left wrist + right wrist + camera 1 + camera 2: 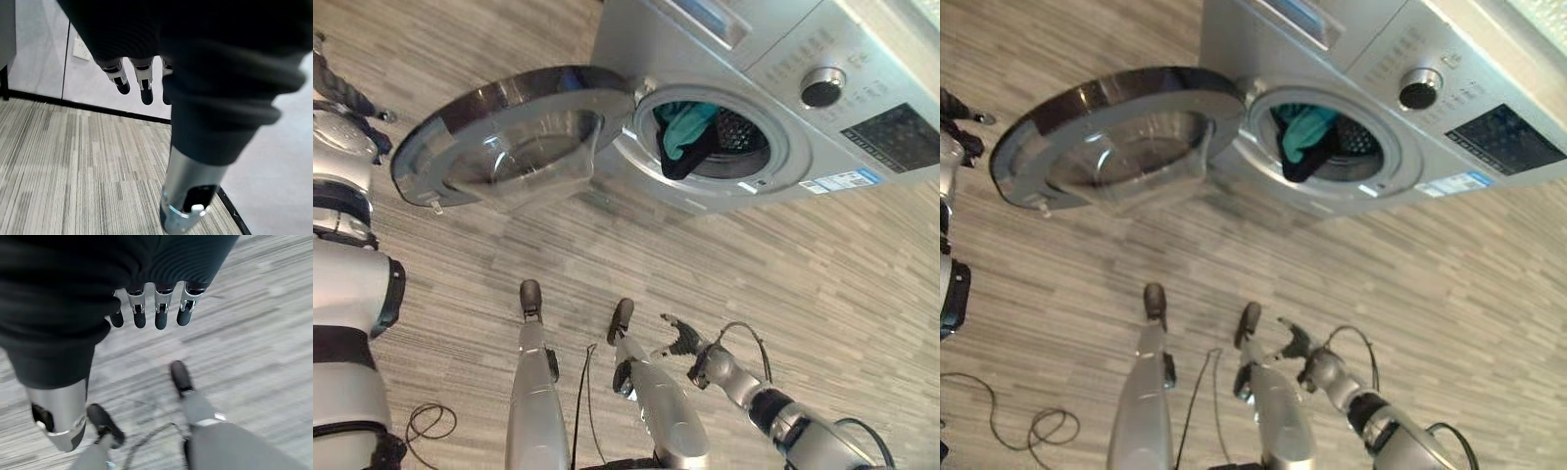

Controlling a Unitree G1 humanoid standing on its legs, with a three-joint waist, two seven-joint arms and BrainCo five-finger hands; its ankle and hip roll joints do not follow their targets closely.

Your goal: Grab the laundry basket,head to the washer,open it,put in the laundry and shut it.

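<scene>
The silver washer (803,137) stands with its round door (519,137) swung wide open to the left. A teal cloth (683,125) and a black cloth (690,159) lie in the drum and hang over the lower rim of the opening. My right hand (683,340) hovers high over the floor, well in front of the washer; its fingers (146,313) are straight and hold nothing. Beside the door's outer edge at the far left is my left hand (337,93), its fingers (132,78) straight and empty as well.
Striped grey floor (636,255) spreads in front of the washer. The open door juts out over it at the left. In the left wrist view a pale wall with a socket (80,49) and a dark skirting board (73,104) borders the floor.
</scene>
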